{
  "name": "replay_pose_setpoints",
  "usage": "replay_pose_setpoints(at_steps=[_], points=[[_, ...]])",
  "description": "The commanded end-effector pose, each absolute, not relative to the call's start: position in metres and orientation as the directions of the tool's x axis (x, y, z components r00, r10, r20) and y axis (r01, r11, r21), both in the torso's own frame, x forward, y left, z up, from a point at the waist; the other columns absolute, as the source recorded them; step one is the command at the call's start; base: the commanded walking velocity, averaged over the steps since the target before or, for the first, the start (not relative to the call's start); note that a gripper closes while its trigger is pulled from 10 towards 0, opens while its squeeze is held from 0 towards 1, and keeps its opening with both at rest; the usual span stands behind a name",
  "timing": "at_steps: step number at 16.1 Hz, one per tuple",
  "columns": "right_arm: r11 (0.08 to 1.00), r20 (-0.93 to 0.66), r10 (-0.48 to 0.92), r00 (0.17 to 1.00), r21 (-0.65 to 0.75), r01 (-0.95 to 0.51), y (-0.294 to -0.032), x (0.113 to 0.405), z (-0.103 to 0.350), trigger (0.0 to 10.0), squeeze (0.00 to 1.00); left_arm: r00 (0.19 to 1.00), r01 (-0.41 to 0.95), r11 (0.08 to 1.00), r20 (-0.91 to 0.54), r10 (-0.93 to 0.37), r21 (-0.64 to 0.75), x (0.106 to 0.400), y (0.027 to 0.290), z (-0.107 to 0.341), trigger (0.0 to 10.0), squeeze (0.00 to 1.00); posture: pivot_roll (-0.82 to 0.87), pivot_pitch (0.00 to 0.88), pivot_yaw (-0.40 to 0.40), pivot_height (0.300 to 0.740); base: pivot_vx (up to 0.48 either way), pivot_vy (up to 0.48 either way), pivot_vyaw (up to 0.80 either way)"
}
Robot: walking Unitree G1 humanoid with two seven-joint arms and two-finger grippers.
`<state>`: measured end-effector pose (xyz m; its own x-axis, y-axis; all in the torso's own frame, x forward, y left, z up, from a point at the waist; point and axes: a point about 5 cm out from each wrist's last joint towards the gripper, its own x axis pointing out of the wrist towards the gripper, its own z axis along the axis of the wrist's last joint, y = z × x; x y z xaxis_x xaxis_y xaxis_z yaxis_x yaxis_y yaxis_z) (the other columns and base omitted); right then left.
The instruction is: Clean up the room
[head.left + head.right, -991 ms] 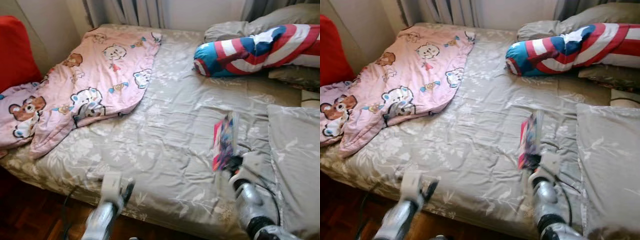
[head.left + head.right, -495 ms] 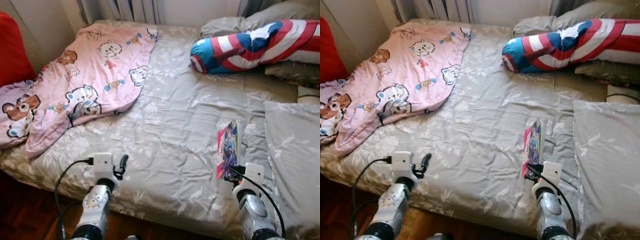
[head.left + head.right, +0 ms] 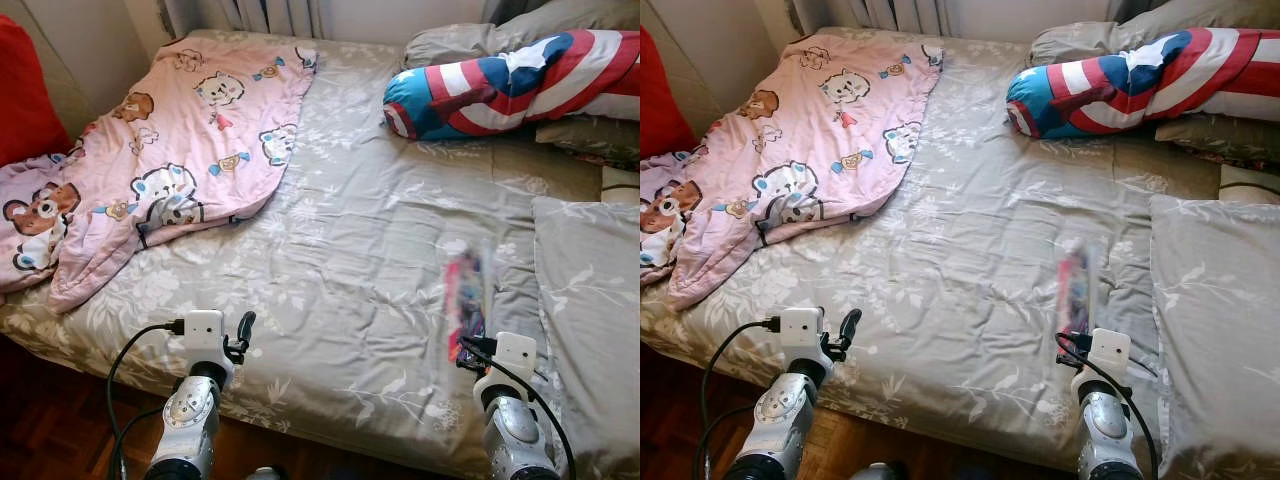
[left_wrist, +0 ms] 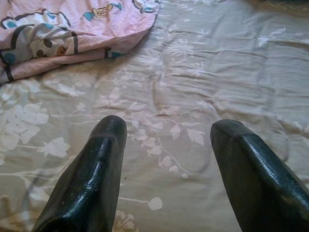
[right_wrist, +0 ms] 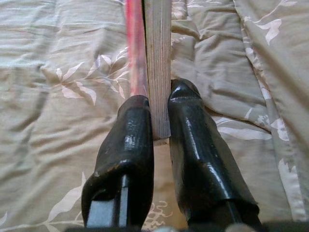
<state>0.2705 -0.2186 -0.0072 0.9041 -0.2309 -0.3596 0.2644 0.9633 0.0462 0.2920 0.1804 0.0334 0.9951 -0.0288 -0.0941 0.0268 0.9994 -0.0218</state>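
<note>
Gripping a thin book [image 5: 157,58] by its lower edge, the right end effector [image 5: 159,125] hovered over the bed [image 3: 350,230], its two black fingers [image 5: 128,145] clamped on either side of the pages and red cover. Seen from the head, the book [image 3: 468,300] stood on edge above the grey floral sheet, blurred, so its cover could not be read; it rose just beside the grey pillow [image 3: 590,300] lying along the right side of the bed. The silver right arm [image 3: 515,430] reached up from the bed's near edge beneath it.

The left end effector [image 4: 169,164] hung released, its fingers [image 4: 96,164] spread wide apart with bare sheet showing between them and nothing held. It sat above the near edge of the bed, on the left side, with a black cable [image 3: 130,360] looping down from its wrist toward the wooden floor [image 3: 50,420].

A pink blanket [image 3: 190,140] printed with cartoon animals lay rumpled over the far left part of the bed, one corner trailing toward the near edge. At the head of the bed a long bolster [image 3: 500,85] in red, white and blue stripes lay across more grey pillows [image 3: 470,40]. Something red [image 3: 25,100] stood beyond the bed's left side, against the wall.
</note>
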Motion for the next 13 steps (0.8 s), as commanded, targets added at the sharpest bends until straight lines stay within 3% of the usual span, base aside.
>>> replay_pose_setpoints(at_steps=[1,3,7,13], points=[[0.963,-0.326,-0.244,0.913,0.028,0.267,-0.2237,0.2702,-0.0035,10.0,0.0,0.992,0.028,1.0,-0.121,-0.029,-0.013,0.2875,0.1822,0.0279,10.0,0.0,0.05,0.213,0.029,0.74,0.0,0.0,0.0],[0.963,-0.335,-0.247,0.909,0.016,0.268,-0.2242,0.2703,-0.004,10.0,0.0,0.992,0.033,0.999,-0.119,-0.034,-0.013,0.2883,0.1803,0.0289,10.0,0.0,0.05,0.211,0.029,0.74,0.0,0.0,0.0],[0.961,-0.349,-0.252,0.903,0.023,0.277,-0.2224,0.2697,-0.0059,10.0,0.0,0.991,0.04,0.999,-0.124,-0.041,-0.012,0.2849,0.1794,0.0267,10.0,0.0,0.05,0.212,0.031,0.7,0.0,0.0,0.0],[0.96,-0.366,-0.236,0.9,0.059,0.275,-0.2166,0.2732,-0.0061,10.0,0.0,0.992,0.033,0.999,-0.121,-0.034,-0.005,0.2842,0.1831,0.028,10.0,0.0,0.06,0.215,0.034,0.695,0.0,0.0,0.0]])
